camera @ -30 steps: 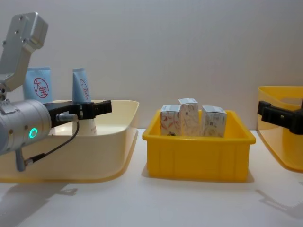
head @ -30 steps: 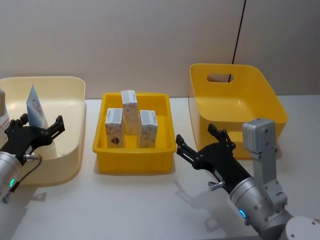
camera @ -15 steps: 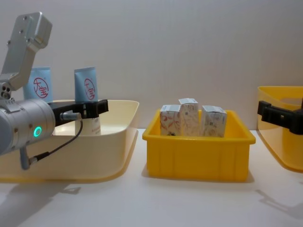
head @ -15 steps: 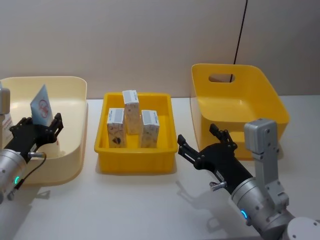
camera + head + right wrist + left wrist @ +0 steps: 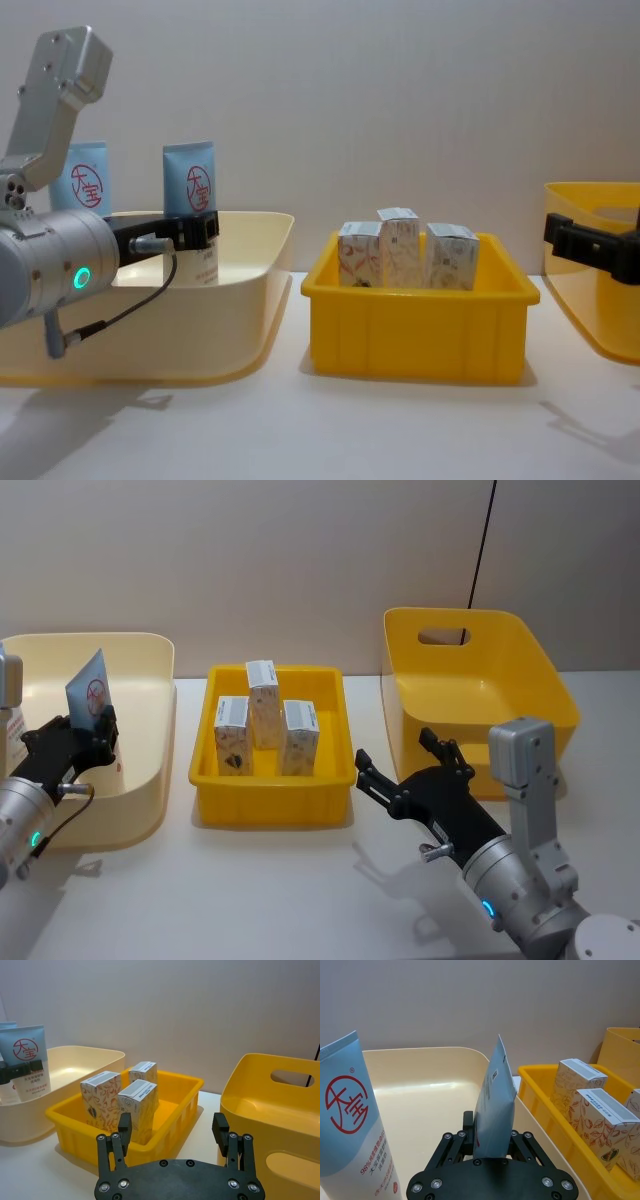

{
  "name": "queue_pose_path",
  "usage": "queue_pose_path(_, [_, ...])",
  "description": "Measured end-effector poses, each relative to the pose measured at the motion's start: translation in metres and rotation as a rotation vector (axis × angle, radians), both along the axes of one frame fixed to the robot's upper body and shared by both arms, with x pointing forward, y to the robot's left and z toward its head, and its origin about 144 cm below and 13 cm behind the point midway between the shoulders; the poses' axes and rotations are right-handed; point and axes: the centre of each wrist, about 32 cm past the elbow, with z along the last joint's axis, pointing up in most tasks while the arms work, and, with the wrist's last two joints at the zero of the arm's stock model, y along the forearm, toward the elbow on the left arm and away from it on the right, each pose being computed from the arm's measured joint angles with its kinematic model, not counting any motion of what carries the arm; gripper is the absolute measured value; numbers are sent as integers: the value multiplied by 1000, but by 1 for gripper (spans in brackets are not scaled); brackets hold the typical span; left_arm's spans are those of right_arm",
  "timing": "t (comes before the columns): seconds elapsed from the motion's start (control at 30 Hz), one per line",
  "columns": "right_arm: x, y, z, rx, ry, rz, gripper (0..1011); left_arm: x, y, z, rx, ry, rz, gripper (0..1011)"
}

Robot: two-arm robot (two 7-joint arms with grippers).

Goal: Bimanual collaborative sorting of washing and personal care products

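Chest view: left claw (image 5: 205,228) clamps tall light-blue tube (image 5: 190,186) bearing red circular logo; right claw (image 5: 390,748) spread wide.

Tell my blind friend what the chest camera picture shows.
The left gripper holds a blue tube upright inside a cream bin. Three small boxes stand in a yellow tray; the right gripper hovers to its right.

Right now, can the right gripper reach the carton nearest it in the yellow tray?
Probably yes. The right gripper is open, empty, beside the tray's corner; the carton stands upright, top above the rim, nothing between them. The left gripper is shut on a tube in the cream bin.
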Motion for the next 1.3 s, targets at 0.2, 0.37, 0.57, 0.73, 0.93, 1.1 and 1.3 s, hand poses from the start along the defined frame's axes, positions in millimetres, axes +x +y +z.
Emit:
queue_pose_path(0.2, [0, 0, 0, 0, 0, 0, 1001, 0, 0, 0, 0, 0, -4, 284])
queue_pose_path(0.37, [0, 0, 0, 0, 0, 0, 1001, 1, 0, 0, -5, -4, -23, 278])
queue_pose_path(0.57, [0, 0, 0, 0, 0, 0, 1001, 2, 3, 5, -27, -20, -52, 277])
queue_pose_path(0.73, [0, 0, 0, 0, 0, 0, 1001, 4, 8, 13, -45, -49, -69, 278])
queue_pose_path(0.93, [0, 0, 0, 0, 0, 0, 1001, 6, 17, 28, -57, -103, -81, 278])
queue_pose_path(1.1, [0, 0, 0, 0, 0, 0, 1001, 6, 22, 37, -61, -133, -92, 278])
queue_pose_path(1.3, [0, 0, 0, 0, 0, 0, 1001, 5, 28, 47, -72, -162, -132, 278])
